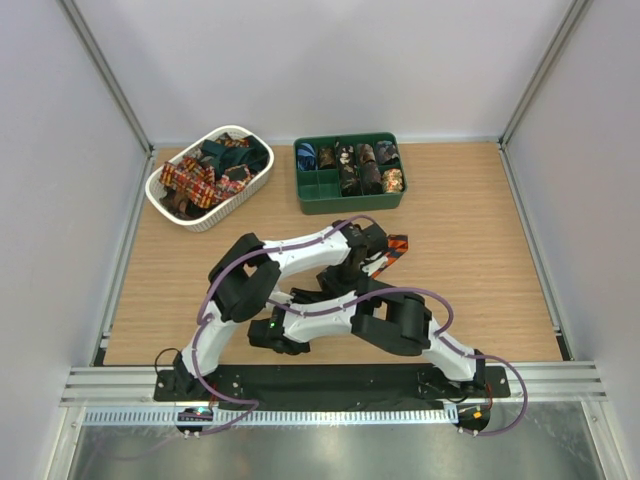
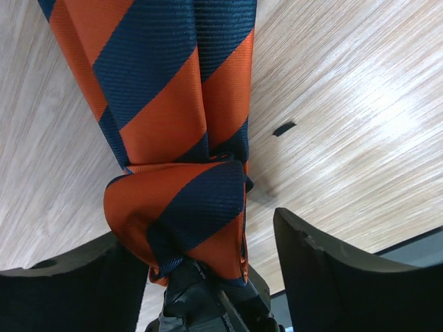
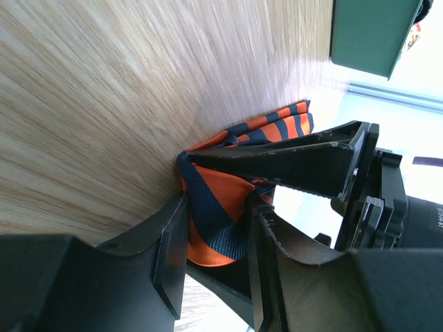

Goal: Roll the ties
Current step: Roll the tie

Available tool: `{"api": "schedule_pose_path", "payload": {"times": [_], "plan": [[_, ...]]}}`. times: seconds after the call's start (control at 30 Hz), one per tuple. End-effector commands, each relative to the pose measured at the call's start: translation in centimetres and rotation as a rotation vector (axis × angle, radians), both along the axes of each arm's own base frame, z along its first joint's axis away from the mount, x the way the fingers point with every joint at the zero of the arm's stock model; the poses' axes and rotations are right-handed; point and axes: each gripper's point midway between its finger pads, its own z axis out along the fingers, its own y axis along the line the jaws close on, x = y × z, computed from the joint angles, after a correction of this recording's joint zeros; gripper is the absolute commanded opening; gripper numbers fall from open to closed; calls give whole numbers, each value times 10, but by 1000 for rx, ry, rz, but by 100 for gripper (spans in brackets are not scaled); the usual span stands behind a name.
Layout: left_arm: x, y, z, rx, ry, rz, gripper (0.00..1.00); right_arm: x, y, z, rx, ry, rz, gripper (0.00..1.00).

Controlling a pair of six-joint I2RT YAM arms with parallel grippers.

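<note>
– Tie whereabouts?
– The striped tie (image 2: 173, 104) lies near the middle of the table (image 1: 470, 250), one end curled into a roll.
– Who has it?
– The right gripper (image 3: 218, 207) pinches the roll between its fingers. The left gripper (image 2: 197, 228) stands spread around it, one finger clear of the cloth.
– Containers?
– The white basket (image 1: 152, 185) holds loose ties (image 1: 200, 178). The green tray (image 1: 350, 203) holds rolled ties (image 1: 362, 165) in several compartments.

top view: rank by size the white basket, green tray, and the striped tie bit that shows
1. white basket, only barely larger than the tray
2. green tray
3. striped tie, clearly smallest; only its end shows
</note>
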Motion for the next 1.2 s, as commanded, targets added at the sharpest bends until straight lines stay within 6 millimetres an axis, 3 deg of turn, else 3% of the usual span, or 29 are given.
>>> {"api": "schedule_pose_path", "payload": {"times": [0.0, 0.37, 0.7, 0.93, 1.17], "plan": [[6, 36, -31, 146, -2, -19, 72, -7, 2, -1, 77, 50, -21, 3], [63, -5, 19, -14, -227, 12, 75, -17, 13, -3, 111, 83, -2, 2], [85, -45, 56, -205, -312, 15, 79, -22, 15, -6, 134, 108, -2, 2], [116, -41, 93, -293, -408, 99, 81, -25, 18, -6, 174, 135, -4, 2], [151, -31, 151, -389, -556, 184, 84, -30, 23, -1, 248, 171, 12, 2]]}}
